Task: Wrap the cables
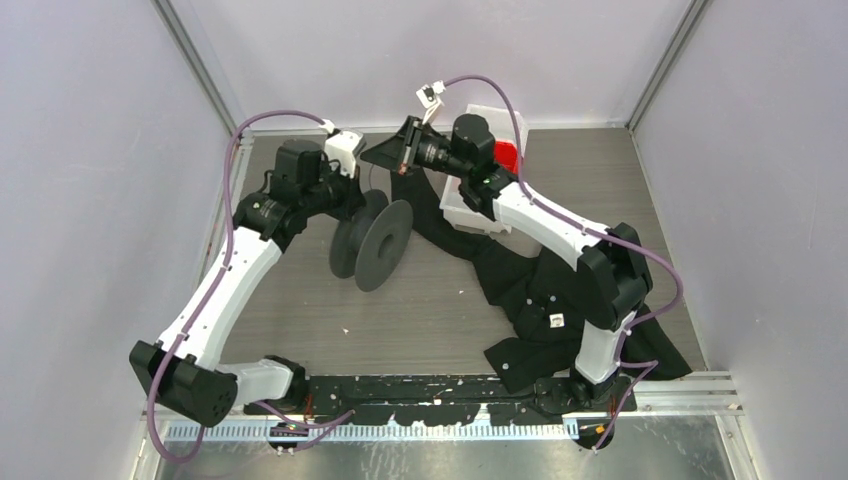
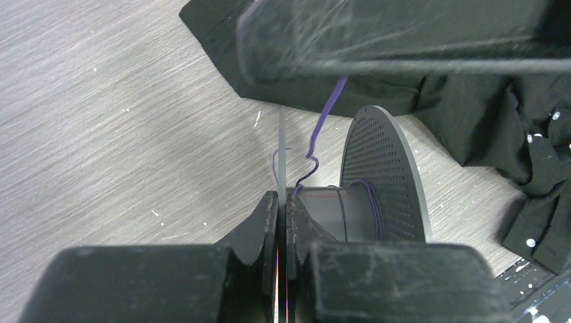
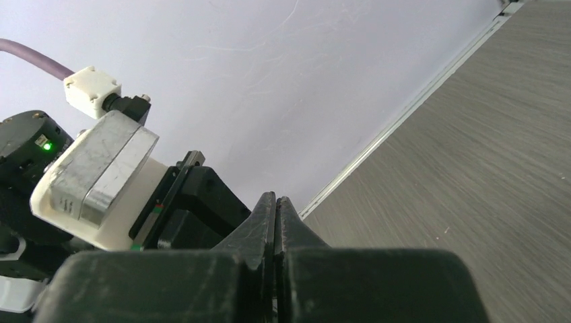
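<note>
The dark grey two-flanged reel (image 1: 385, 245) stands on edge left of the table's middle. In the left wrist view its perforated far flange (image 2: 385, 176) and hub show. My left gripper (image 2: 283, 202) is shut on the thin edge of the near flange (image 2: 282, 151); in the top view it (image 1: 354, 200) sits at the reel's top left. The cable (image 2: 322, 128), a thin purple-dark wire, is wound a few turns on the hub and rises in kinks to my right gripper (image 1: 401, 152). That gripper (image 3: 276, 202) is shut and held above the reel; no wire shows in its own view.
A black garment (image 1: 520, 290) lies crumpled from the middle to the right arm's base, and shows behind the reel (image 2: 471, 114). A white bin (image 1: 478, 205) with a red object (image 1: 507, 155) stands at the back. Walls close the back and both sides.
</note>
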Tool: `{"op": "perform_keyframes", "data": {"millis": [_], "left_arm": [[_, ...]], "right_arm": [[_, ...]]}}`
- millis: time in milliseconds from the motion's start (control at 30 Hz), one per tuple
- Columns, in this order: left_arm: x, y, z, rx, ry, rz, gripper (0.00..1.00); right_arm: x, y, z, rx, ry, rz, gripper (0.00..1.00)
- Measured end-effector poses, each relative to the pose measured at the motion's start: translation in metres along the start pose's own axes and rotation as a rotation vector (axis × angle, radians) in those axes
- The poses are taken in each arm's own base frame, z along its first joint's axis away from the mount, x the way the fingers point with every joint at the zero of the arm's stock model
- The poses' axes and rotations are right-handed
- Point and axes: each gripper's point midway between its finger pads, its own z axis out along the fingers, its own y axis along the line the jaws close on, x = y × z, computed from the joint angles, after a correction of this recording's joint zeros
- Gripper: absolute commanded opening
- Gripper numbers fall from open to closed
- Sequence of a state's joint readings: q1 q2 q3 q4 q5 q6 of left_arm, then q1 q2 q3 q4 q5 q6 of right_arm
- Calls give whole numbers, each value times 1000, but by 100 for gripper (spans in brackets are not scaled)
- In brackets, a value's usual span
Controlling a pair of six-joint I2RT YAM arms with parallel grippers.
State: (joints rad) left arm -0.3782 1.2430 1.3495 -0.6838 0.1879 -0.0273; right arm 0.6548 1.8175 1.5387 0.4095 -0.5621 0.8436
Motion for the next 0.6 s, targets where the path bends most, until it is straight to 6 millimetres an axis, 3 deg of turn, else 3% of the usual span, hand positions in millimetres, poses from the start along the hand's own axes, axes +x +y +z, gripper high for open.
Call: {"op": "perform_keyframes", "data": {"millis": [167,600], "left_arm": [[0,1,11,8,-45,14,1],[24,29,34,51,-66,-108,0]], "right_arm": [[16,-9,10,12,5,57,0],[56,-69,9,183,14,155,1]]}}
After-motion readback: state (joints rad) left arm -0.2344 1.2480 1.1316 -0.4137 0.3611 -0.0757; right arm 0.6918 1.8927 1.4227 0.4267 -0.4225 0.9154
